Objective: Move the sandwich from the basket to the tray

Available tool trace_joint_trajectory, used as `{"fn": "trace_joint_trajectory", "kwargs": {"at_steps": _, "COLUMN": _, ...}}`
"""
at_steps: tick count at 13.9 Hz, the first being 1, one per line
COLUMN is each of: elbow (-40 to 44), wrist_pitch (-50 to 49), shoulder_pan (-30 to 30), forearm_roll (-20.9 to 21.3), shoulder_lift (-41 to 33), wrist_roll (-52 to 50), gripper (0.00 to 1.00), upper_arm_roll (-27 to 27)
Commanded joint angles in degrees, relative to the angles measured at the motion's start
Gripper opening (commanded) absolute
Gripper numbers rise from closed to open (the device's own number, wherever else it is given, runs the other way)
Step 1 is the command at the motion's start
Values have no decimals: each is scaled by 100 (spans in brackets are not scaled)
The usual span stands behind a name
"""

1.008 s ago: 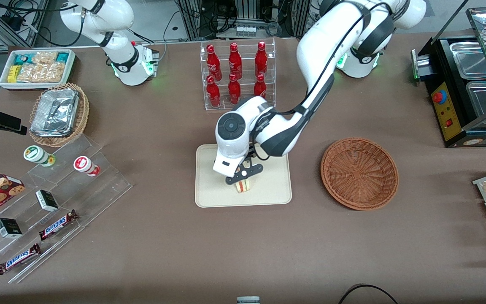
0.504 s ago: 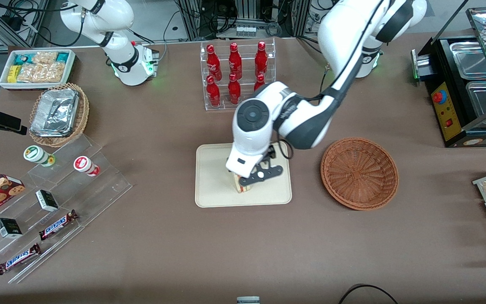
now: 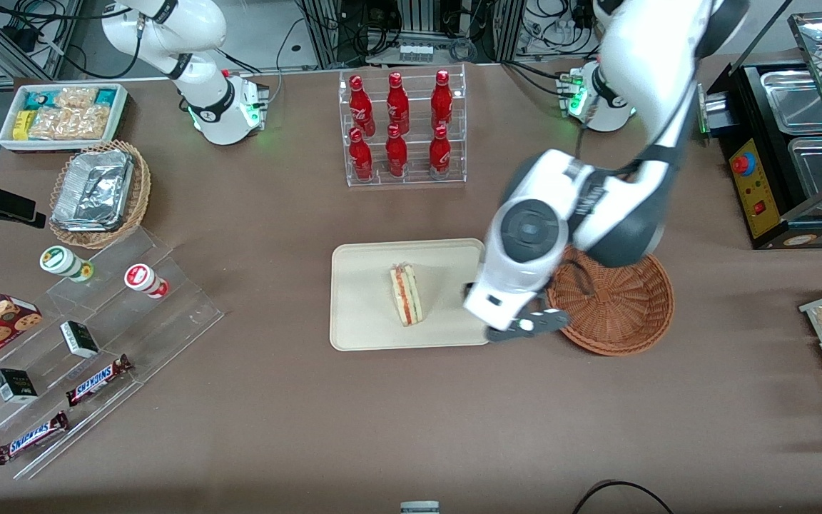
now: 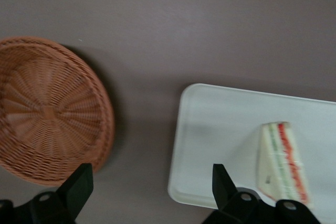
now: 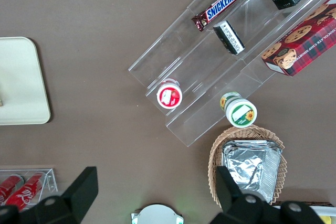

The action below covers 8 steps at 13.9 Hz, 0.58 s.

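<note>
Sandwich [image 3: 406, 293] on tray [image 3: 361, 314], gripper [image 3: 525, 327] raised clear, jaws apart and holding nothing.

Front view: sandwich lying on its side on the cream tray, striped cut face up; gripper hovering above the gap between tray and reddish-brown wicker basket [image 3: 618, 307], over the tray's corner and the basket's rim; rack of red bottles [image 3: 400, 128] farther from the camera than the tray.
Left wrist view: sandwich [image 4: 282, 162] resting on tray [image 4: 220, 129], red and green layers showing; basket [image 4: 50, 108] with nothing inside, just beside the tray on the brown desk [image 4: 173, 30]; dark fingertips [image 4: 79, 184] spread wide.
Right wrist view: tray corner [image 5: 21, 82], clear stepped shelf with Snickers bar [image 5: 218, 6].
</note>
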Motion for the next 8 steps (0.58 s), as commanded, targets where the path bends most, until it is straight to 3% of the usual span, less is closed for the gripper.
{"fn": "trace_joint_trajectory", "kwargs": {"at_steps": 1, "elbow": -1020, "wrist_pitch": 40, "shoulder_pan": 417, "forearm_roll": 26, "shoulder_lift": -846, "wrist_roll": 704, "gripper": 100, "upper_arm_roll": -47}}
{"fn": "trace_joint_trajectory", "kwargs": {"at_steps": 8, "elbow": -2136, "wrist_pitch": 84, "shoulder_pan": 1270, "forearm_roll": 9, "shoulder_lift": -2032, "wrist_roll": 2075, "gripper": 100, "upper_arm_roll": -47}}
